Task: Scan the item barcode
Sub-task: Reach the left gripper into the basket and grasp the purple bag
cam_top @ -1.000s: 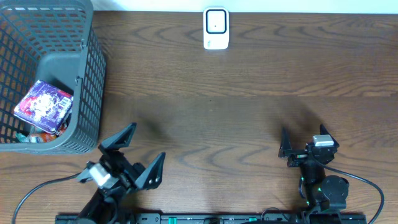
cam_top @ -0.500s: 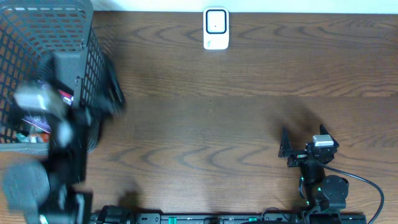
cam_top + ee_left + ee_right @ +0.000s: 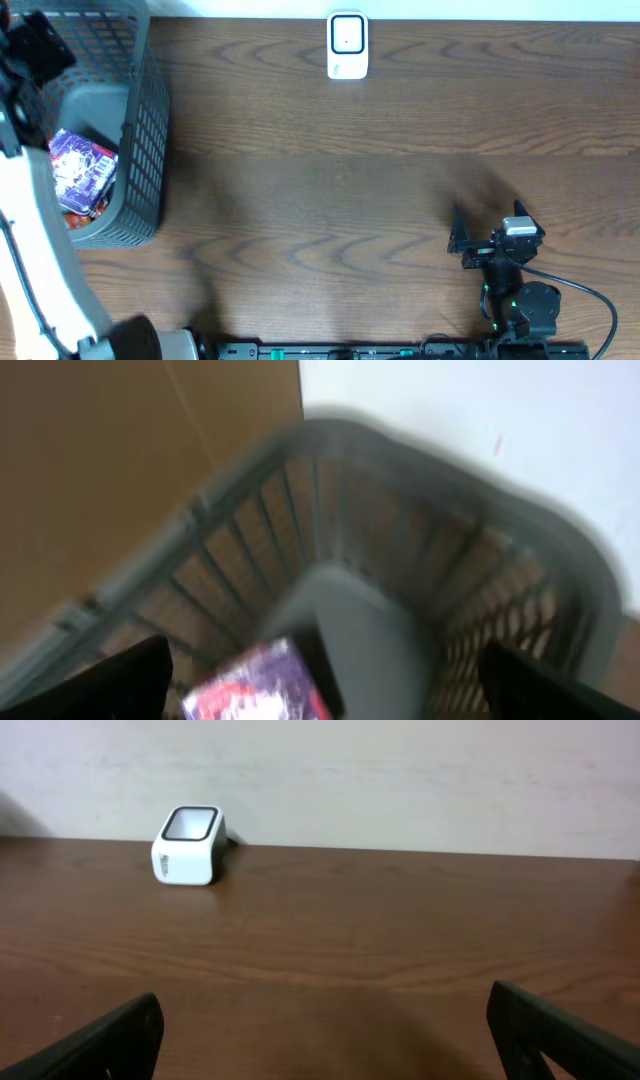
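The item, a flat purple and white packet (image 3: 84, 164), lies inside the grey mesh basket (image 3: 148, 120) at the table's left end. My left gripper (image 3: 36, 48) hangs above the basket's far left corner. In the blurred left wrist view it (image 3: 325, 690) is open, its fingertips (image 3: 130, 678) standing wide either side of the packet (image 3: 262, 682) below, holding nothing. The white barcode scanner (image 3: 347, 45) stands at the table's far edge, its dark window facing up. My right gripper (image 3: 487, 228) rests open and empty at the front right, with the scanner (image 3: 187, 845) far ahead to its left.
More small packets (image 3: 78, 207) lie under the purple one in the basket. The basket's mesh walls (image 3: 500, 610) rise below the left gripper. A white wall (image 3: 400, 770) runs behind the table's far edge. The left arm's white link (image 3: 35, 240) runs along the left edge.
My left arm has swung from the table's front edge up and left, over the basket. The right arm has not moved, and both grippers have stayed open.
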Robot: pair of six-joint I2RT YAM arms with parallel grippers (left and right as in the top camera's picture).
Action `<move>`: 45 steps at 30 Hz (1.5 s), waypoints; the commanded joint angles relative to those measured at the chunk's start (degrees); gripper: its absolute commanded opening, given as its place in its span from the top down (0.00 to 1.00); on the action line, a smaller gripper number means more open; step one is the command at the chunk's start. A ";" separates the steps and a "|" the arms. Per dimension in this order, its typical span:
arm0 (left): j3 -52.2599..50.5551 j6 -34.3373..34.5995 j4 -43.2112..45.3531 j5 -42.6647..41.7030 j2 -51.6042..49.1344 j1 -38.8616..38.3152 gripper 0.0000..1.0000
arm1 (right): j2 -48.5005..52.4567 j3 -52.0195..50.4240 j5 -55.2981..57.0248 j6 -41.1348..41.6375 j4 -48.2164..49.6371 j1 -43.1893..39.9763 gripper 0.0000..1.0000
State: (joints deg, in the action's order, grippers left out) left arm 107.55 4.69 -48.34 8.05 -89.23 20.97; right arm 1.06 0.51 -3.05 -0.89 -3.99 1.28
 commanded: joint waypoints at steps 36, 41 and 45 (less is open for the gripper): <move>-1.66 26.38 -13.22 21.59 -32.54 -1.66 0.01 | -0.24 -0.20 -0.31 0.15 -0.07 -0.33 0.01; -2.78 26.49 -12.17 21.62 -33.31 -1.77 0.01 | -0.24 -0.22 -0.31 0.17 -0.07 -0.33 0.01; -4.31 26.82 -12.07 21.62 -34.32 -1.66 0.04 | -0.24 -0.22 -0.31 0.15 -0.07 -0.33 0.01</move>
State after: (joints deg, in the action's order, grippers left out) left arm 104.55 30.20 -60.18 28.03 -121.93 19.09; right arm 1.06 0.51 -3.07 -0.89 -3.99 1.28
